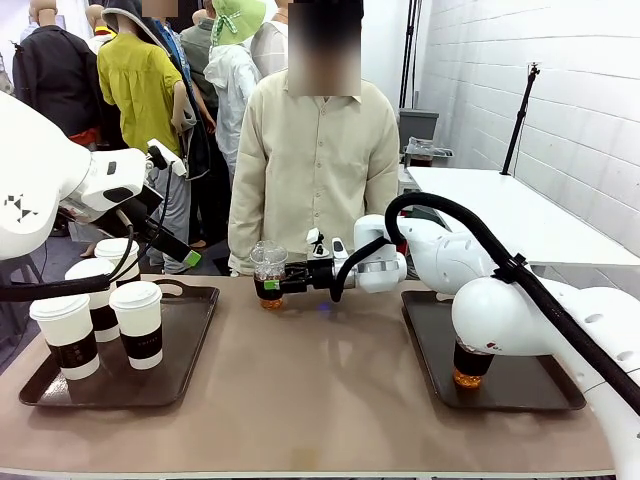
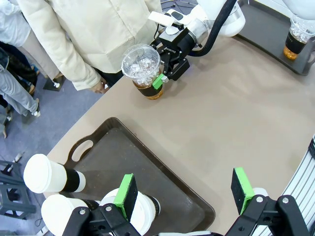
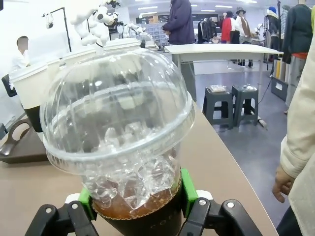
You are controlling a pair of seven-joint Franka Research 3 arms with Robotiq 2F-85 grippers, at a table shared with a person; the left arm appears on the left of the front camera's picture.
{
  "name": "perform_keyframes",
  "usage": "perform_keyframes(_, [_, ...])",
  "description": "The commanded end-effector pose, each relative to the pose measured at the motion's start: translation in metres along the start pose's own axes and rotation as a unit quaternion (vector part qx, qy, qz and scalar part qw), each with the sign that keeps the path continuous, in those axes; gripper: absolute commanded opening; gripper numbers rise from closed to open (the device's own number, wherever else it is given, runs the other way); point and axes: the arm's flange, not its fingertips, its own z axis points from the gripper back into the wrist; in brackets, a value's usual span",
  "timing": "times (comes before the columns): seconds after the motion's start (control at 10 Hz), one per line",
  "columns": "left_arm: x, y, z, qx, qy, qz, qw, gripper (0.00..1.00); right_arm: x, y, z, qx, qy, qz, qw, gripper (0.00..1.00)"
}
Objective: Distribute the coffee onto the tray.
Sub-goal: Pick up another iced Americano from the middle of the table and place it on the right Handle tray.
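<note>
Front view, right gripper: the right gripper (image 1: 283, 279) reaches across the middle to the far edge of the table (image 1: 310, 390) and has its fingers on both sides of an iced cup (image 1: 268, 273), at the upper part of the dark band.
Front view, iced cup: it stands upright on the table, just in front of the person (image 1: 312, 160), between the two trays.
Front view, right tray: the right tray (image 1: 520, 395) holds a second iced cup (image 1: 470, 368), partly hidden behind the arm.
Front view, left tray: the left tray (image 1: 175, 375) holds four paper cups (image 1: 137, 322), close together at its left part.
Front view, left gripper: the left gripper (image 1: 178, 250) hangs above the left tray with nothing in it.
Left wrist view, left gripper: its green pads (image 2: 126, 195) stand wide apart, released, over the paper cups.
Left wrist view, iced cup: a pad of the right gripper lies against the cup's side; the cup bottom seems to rest on the table.
Right wrist view, grip: the pads (image 3: 185, 184) touch the cup on both sides, so I judge it grasped or very nearly.
Right wrist view, lid: the dome lid (image 3: 115, 108) sits tilted, lower at its left.
Step in hand, advice: press only gently because the thin plastic can bend, lift straight up, keep the cup upright, then carry it to a free place on a tray, away from the other cups.
</note>
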Motion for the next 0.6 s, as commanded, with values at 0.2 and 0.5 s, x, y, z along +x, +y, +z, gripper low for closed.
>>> perform_keyframes(0.2, [-0.0007,0.0003,0.0002,-0.002,0.002,0.001,1.000,1.00,0.0098,-0.0090,-0.0019,0.006,-0.014,-0.015,1.000,0.76])
perform_keyframes(0.5, [-0.0007,0.0003,0.0002,-0.002,0.002,0.001,1.000,1.00,0.0091,-0.0112,0.0000,0.000,-0.014,-0.023,1.000,0.56])
